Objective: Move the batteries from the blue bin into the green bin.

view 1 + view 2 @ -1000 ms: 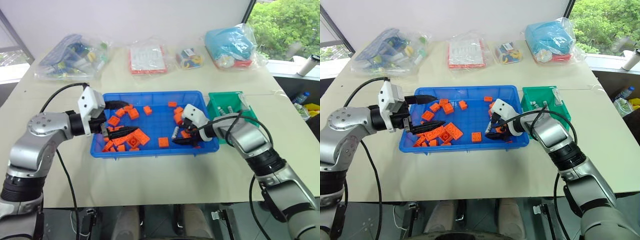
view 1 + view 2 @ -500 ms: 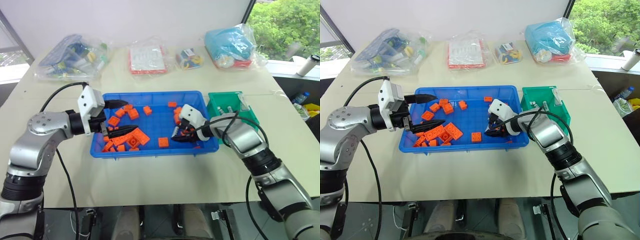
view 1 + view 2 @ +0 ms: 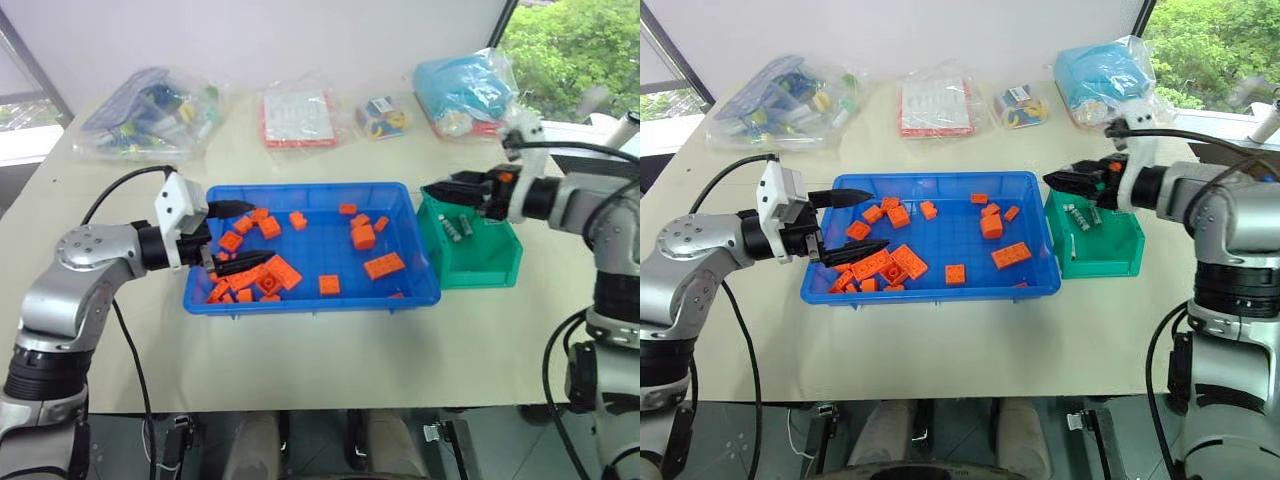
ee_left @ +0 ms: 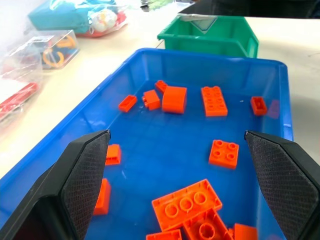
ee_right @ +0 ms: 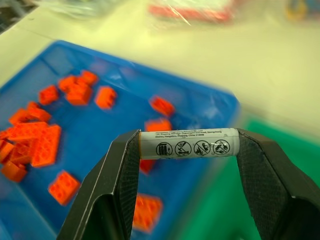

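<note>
The left gripper (image 3: 228, 236) hangs over the blue bin's (image 3: 300, 299) near-left end, jaws wide apart among orange bricks (image 3: 268, 276). The right gripper (image 3: 447, 187) hovers above the green bin (image 3: 480, 270), clamped endwise on a battery (image 5: 188, 143), silver-white with printed symbols, lying crosswise between the fingers. Two more batteries (image 3: 457, 228) lie inside, partly hidden.

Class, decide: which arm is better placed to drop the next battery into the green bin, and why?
The right. Its end effector grips a battery end to end and hovers above the green bin. The left end effector is open over the blue bin.
</note>
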Motion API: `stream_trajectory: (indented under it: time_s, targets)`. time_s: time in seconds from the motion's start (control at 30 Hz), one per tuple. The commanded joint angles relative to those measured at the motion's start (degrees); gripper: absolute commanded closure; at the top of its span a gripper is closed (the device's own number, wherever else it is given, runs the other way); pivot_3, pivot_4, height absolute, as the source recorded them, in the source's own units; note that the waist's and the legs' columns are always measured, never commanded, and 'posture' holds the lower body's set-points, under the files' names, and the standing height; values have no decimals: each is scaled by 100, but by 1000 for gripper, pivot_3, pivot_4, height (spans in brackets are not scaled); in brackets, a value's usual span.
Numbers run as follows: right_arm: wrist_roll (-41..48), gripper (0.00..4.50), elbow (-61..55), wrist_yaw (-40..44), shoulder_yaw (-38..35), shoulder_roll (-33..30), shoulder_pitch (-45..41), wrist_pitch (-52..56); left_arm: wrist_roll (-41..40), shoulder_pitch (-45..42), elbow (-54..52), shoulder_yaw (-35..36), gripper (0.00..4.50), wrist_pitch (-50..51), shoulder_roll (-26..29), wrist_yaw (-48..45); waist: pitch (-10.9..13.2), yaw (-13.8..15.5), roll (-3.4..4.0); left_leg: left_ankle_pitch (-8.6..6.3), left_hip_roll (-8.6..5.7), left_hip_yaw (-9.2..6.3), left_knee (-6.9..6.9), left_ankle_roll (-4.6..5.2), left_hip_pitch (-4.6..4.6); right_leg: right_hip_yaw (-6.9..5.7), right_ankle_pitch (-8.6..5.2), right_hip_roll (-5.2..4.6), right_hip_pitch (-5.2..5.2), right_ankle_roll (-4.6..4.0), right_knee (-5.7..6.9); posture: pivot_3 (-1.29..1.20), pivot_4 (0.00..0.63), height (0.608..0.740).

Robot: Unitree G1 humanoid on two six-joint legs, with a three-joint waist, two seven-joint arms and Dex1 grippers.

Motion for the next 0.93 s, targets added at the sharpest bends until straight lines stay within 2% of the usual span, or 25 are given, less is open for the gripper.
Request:
stream_trajectory:
  time_s: [0.03, 0.07, 0.13, 0.23, 0.3, 0.43, 0.5, 0.6, 0.7, 0.8, 0.93]
  targets:
    - [-85, 1185, 141, -396, -345, -79, 348, -155, 33, -216, 129, -58, 0, -138, -47, -85, 0, 0, 0, 0, 0, 0, 1, 0, 0, 0, 0, 0, 0, 0, 0, 0, 150, 737]
    - [-120, 948, 115, -471, -332, -92, 461, -230, 36, -249, 162, -77, 0, -145, -52, -111, 0, 2, 0, 0, 0, 0, 3, 0, 0, 0, 0, 0, 1, 0, 0, 0, 150, 737]
    - [-82, 40, -3, -530, -346, -110, 587, -303, 41, -305, 229, -107, 0, -161, -38, -177, 1, 2, 1, 0, -1, 1, 4, 0, -1, 1, 0, 0, 1, 1, 0, 0, 150, 737]
    - [27, 40, -161, -451, -383, -274, 661, -389, 52, -407, 384, -104, 0, -184, 0, -291, 2, -15, 4, 0, 0, 1, 3, 0, 0, 2, 0, 2, 0, 1, 1, 0, 150, 737]
    - [135, 40, -416, -98, -433, -522, 778, -746, 44, -467, 494, -69, 0, -195, 45, -381, 5, -7, 8, 0, 0, 0, 2, 0, -1, 2, 0, 3, -1, 1, 1, 0, 150, 737]
    - [544, 40, -1305, 1602, -920, -1326, 1682, -2091, -1, -464, 677, 103, 0, -174, 341, -660, 5, 45, 8, 0, -1, -1, -2, 1, -3, 1, -2, 2, -2, 4, -3, 0, 150, 737]
    - [283, 40, -1124, 2025, -917, -1852, 2119, -2572, -142, -434, 719, 312, 0, -70, 605, -855, 5, 40, 6, 0, -1, -3, -1, 1, -2, 0, -4, 2, 0, 7, -4, 0, 150, 737]
    - [-476, 40, -468, 2179, -726, -2426, 2764, -3570, -329, -323, 815, 689, 0, 71, 1004, -1091, 4, 20, 2, 0, 1, -1, 10, 0, 2, 0, -5, 1, 7, 4, -5, 0, 150, 737]
    - [-538, 40, 120, 2389, -825, -2544, 3035, -4016, -136, -97, 1114, 851, 0, -218, 1230, -1212, 1, 4, 8, 0, 0, 4, 12, 0, 12, 5, -16, -2, 13, -16, -7, 0, 150, 737]
    - [-528, 40, 697, 2432, -837, -2531, 2920, -4207, 68, 31, 1481, 885, 0, -516, 1275, -1235, 2, 0, 18, 0, 0, 8, 9, 0, 17, 7, -14, -2, 14, -13, -3, 0, 150, 737]
    - [-479, 40, 916, 2515, -783, -2475, 2883, -4379, 205, 183, 1771, 962, 0, -789, 1309, -1285, 3, -2, 17, 0, 2, 9, 9, 0, 16, 6, -13, -1, 13, -11, -3, 0, 150, 737]
